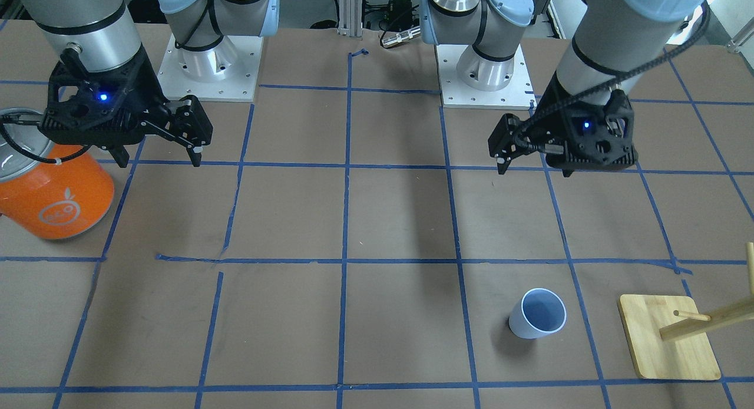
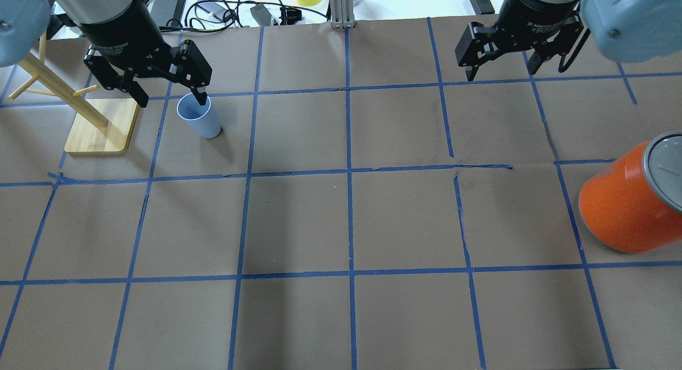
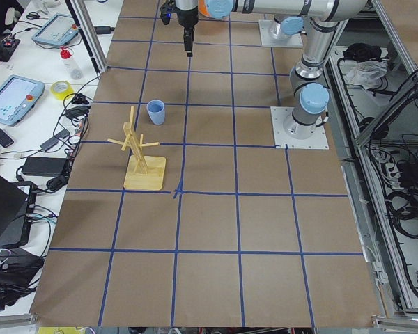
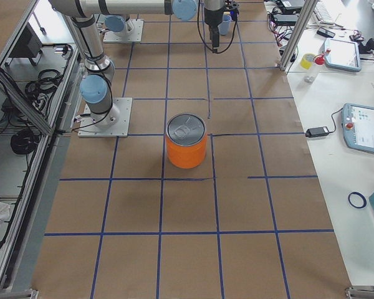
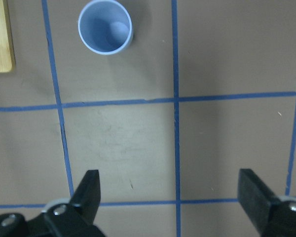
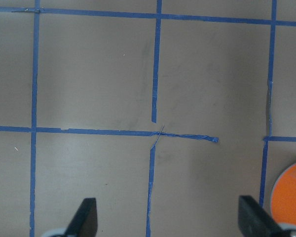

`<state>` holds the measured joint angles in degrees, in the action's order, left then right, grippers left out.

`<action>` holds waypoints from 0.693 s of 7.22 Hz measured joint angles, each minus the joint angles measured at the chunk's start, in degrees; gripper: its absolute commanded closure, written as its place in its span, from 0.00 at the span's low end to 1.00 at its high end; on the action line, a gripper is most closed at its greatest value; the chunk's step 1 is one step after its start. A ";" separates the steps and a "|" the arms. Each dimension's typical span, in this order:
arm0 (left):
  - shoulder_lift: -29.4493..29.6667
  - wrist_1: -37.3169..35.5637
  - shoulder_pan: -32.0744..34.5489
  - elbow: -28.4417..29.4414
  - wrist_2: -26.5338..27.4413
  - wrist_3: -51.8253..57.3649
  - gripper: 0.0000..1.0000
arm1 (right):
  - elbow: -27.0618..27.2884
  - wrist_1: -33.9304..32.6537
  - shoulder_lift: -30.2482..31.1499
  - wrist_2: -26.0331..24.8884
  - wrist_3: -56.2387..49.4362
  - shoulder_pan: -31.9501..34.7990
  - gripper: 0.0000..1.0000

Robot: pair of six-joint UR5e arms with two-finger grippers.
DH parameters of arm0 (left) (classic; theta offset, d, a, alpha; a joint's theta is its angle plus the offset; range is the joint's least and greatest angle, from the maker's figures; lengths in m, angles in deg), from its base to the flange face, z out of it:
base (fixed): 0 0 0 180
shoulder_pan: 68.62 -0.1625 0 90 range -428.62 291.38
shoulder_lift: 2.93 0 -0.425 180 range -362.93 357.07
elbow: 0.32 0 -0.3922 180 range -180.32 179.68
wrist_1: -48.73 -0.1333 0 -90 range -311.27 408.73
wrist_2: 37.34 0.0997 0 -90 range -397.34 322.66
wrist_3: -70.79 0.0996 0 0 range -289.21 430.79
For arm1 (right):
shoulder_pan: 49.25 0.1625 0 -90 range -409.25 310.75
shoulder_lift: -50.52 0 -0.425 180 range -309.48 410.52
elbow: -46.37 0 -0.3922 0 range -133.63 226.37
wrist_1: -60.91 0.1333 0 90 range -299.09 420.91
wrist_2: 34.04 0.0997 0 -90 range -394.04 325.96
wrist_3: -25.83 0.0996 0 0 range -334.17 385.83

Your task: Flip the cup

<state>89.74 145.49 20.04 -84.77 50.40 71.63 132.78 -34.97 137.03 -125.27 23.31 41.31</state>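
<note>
Cup [image 1: 537, 313] upright, mouth up, on bench [image 1: 400, 220] near wooden rack [image 1: 668, 344]. Left claw [image 1: 534, 167] and right claw [image 1: 159, 160] both spread, empty. Orange can [image 1: 56, 197] partly cut off, logo unreadable.

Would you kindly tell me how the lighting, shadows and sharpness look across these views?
Front-facing view: soft light; the cup throws a faint shadow toward the image's left, and a broad dim band runs down the table. Overhead view: the background beyond the table is blown out white. Left wrist view: cup sharp, the fingers of the left gripper slightly soft.
</note>
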 measured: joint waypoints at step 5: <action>-2.81 -6.53 0.55 -5.87 -1.41 -3.85 0.00 | -0.85 1.97 -0.13 0.89 0.21 0.14 0.00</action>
<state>86.93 138.96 20.59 -90.64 48.99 67.78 131.92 -33.00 136.90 -124.38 23.51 41.45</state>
